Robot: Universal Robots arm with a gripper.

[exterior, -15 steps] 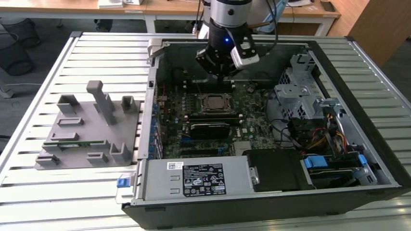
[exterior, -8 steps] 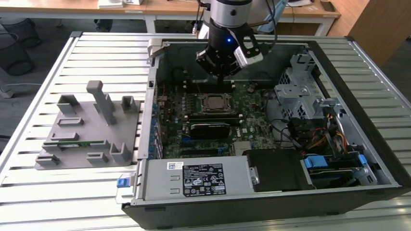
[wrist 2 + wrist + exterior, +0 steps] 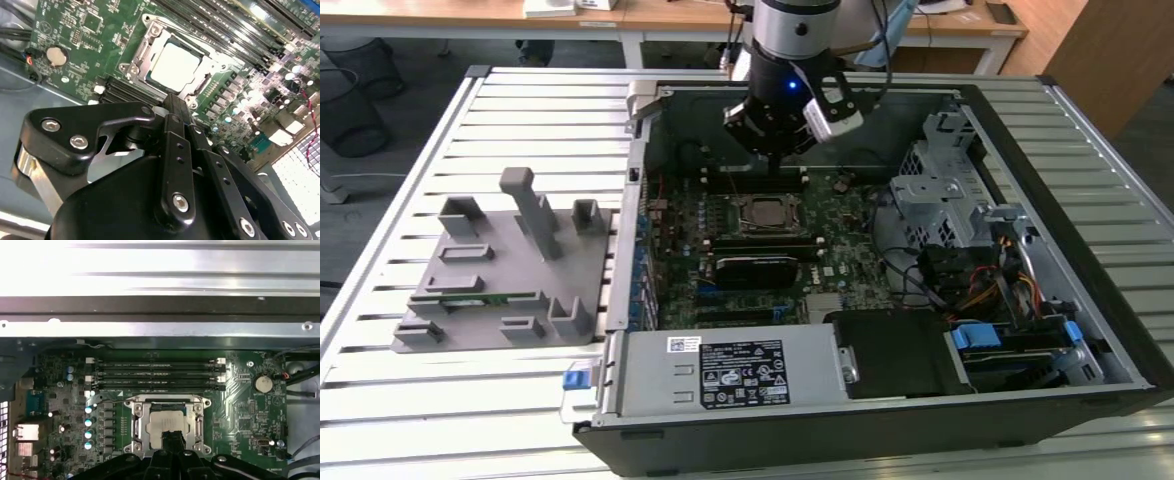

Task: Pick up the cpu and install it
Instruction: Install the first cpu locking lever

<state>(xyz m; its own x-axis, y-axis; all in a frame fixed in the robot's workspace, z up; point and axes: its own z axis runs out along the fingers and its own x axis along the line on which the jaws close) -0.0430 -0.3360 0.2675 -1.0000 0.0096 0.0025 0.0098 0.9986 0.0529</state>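
The cpu point(image 3: 175, 66) sits flat in the motherboard socket point(image 3: 166, 426), its pale metal top plate facing up, directly below and just ahead of the claw point(image 3: 172, 107). In the exterior view the arm hangs inside the open computer case point(image 3: 1014, 150), with the claw point(image 3: 781, 150) poised above the socket point(image 3: 765, 212) and apart from it. In both wrist views the black fingers point(image 3: 172, 440) come together in a narrow tip with nothing between them, so the claw reads as clenched and empty, hovering over the chip rather than touching it.

The socket's metal frame point(image 3: 150, 37) surrounds the chip on all sides. Beyond the socket from the claw run the long memory slots point(image 3: 155, 374); a coin cell battery point(image 3: 263, 384) lies off to one side.

The chip looks light, stiff and thin, with a smooth plate that would likely be slippery. Its underside contacts are probably delicate, so I judge the safe hold to be on two opposite edges, kept level.
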